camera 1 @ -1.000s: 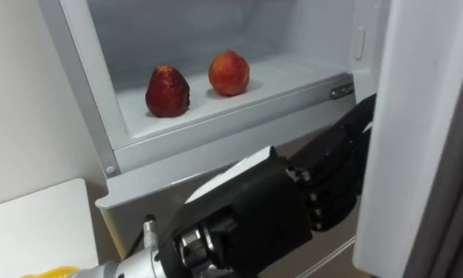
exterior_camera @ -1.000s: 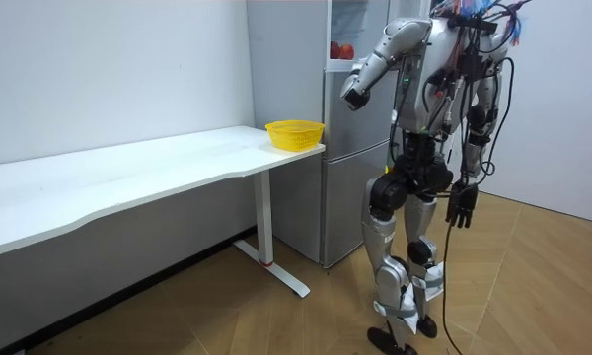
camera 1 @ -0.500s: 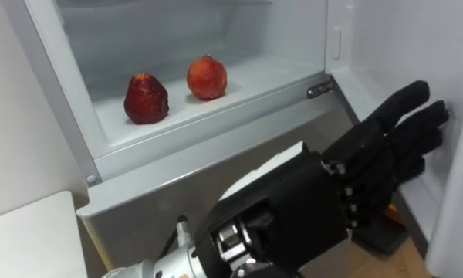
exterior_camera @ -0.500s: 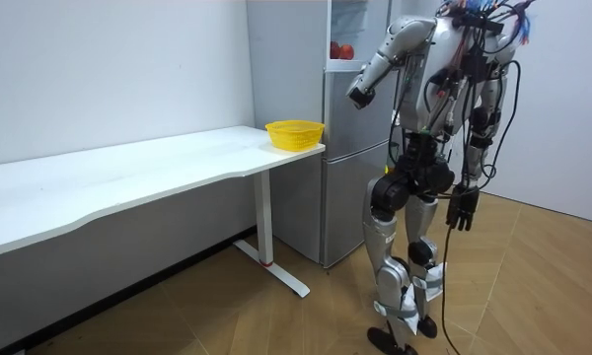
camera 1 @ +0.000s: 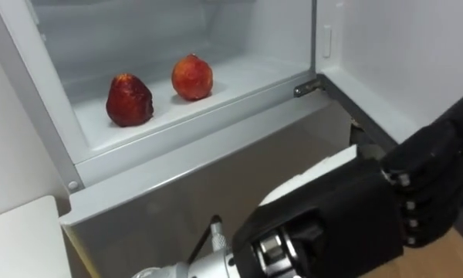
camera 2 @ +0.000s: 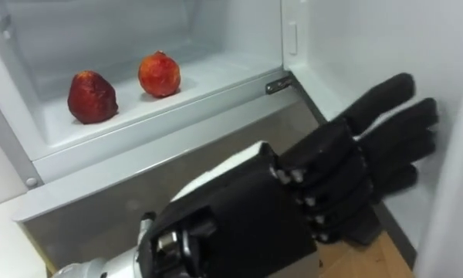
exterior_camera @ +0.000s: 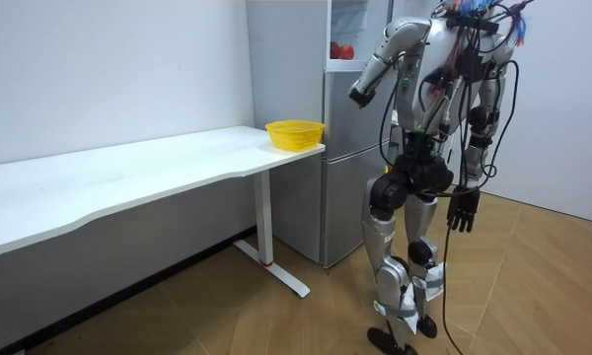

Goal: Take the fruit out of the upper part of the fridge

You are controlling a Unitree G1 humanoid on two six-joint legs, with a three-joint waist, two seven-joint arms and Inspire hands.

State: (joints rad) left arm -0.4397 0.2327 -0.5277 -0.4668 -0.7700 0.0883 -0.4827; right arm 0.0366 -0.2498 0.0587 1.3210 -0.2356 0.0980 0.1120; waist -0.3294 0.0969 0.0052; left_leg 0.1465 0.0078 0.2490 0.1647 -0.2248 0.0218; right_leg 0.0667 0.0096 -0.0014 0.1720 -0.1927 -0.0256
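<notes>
Two red fruits lie on the white shelf (camera 1: 239,81) of the open upper fridge: a dark red one (camera 1: 128,100) on the left and an orange-red one (camera 1: 192,76) beside it on the right. My left hand (camera 2: 332,181) is raised in front of the fridge, below and to the right of the shelf. Its fingers (camera 2: 386,127) are straight and reach toward the inner side of the open door (camera 1: 386,62). It holds nothing. In the room view my right hand (exterior_camera: 461,210) hangs at my side, relaxed and empty.
Under the shelf, the grey lower fridge door (camera 1: 216,177) is closed. A white table (exterior_camera: 128,177) stands to the fridge's left with a yellow basket (exterior_camera: 295,133) on its near end. I stand close before the fridge on a wooden floor.
The fridge door has swung wider to the right, and my left hand has followed it with fingers stretched out. The view has shifted; the fruits lie where they were.
</notes>
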